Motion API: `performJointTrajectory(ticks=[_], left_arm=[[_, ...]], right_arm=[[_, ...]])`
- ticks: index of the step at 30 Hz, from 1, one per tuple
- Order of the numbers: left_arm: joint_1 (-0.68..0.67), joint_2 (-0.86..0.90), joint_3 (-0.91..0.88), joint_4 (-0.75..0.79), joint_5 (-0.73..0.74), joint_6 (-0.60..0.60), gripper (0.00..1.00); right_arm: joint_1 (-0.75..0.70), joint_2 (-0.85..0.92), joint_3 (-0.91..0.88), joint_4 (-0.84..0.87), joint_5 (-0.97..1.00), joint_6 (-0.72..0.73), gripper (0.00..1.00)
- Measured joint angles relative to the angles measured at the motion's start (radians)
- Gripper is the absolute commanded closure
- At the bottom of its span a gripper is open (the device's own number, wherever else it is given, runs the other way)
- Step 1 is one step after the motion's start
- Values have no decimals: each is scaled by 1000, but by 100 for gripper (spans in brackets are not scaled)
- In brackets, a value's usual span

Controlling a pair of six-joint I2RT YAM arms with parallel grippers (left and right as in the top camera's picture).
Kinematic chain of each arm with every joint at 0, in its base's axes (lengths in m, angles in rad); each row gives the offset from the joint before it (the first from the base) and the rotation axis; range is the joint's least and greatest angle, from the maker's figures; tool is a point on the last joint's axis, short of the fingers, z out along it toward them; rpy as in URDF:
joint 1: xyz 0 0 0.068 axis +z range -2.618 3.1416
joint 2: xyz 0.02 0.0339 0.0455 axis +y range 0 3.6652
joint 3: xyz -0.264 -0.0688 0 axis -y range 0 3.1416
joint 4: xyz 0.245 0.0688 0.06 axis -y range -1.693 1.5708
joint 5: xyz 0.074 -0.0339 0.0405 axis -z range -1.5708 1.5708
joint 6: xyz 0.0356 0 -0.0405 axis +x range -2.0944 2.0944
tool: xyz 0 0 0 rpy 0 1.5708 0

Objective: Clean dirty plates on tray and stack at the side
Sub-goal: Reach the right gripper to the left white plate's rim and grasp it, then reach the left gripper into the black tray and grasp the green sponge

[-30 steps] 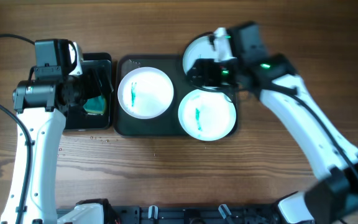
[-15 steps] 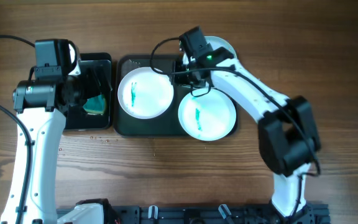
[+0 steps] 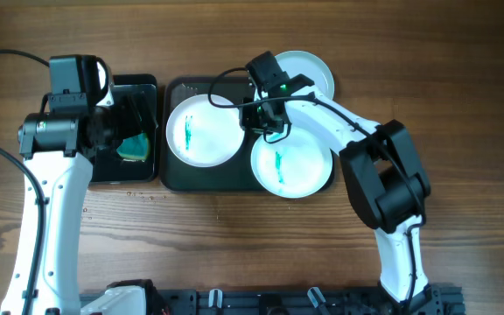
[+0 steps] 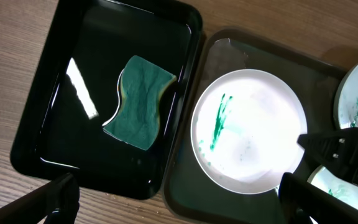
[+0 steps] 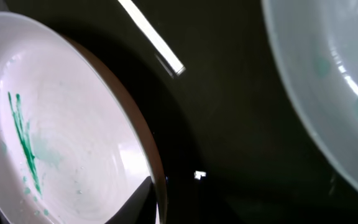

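I have left hand [image 4: 179,202] hovering over black bin [image 4: 42,124], jaws wide apart; green sponge [image 4: 138,102] lies inside. I see right hand [image 3: 268,116] low over tray [image 3: 178,178], at right rim of left plate [image 3: 201,131] (teal smear on it). I cannot tell if its jaws are together or clamped on rim. Second smeared plate [image 3: 291,162] sits near right, overhanging tray edge. Third plate [image 3: 313,66] sits at far right corner, partly behind arm. All on wooden bench [image 3: 234,245].

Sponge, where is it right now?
Overhead, the sponge lies in the black bin on the left arm's side, right beside the tray.
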State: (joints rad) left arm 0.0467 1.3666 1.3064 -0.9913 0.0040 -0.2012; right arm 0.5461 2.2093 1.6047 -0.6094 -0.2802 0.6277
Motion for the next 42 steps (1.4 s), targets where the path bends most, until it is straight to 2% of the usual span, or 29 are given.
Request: performJointTrajectory(ticks=[4,5,6,11,17,23,30,36,42], left_arm=[[0,13,0,-12,0,0,0],[0,19,0,-14,0,0,1],[0,26,0,-16,0,0,2],[0,54,0,-18,-1,-7,12],[0,129,0,-4,-58,-7,13],[19,237,0,130,-97,-5,14],[35,380,0,232,-97,75,38],[35,515,0,307,-97,105,41],[35,545,-3,340,-97,122,49]], right_arm=[[13,11,0,12,0,-12,80],[16,13,0,16,0,-23,84],[20,13,1,16,0,-31,96],[27,19,1,19,0,-53,96],[27,19,1,19,0,-57,96],[29,19,6,1,14,-57,96],[29,19,6,1,20,-57,96],[29,19,6,1,20,-57,95],[29,19,6,1,20,-57,96]])
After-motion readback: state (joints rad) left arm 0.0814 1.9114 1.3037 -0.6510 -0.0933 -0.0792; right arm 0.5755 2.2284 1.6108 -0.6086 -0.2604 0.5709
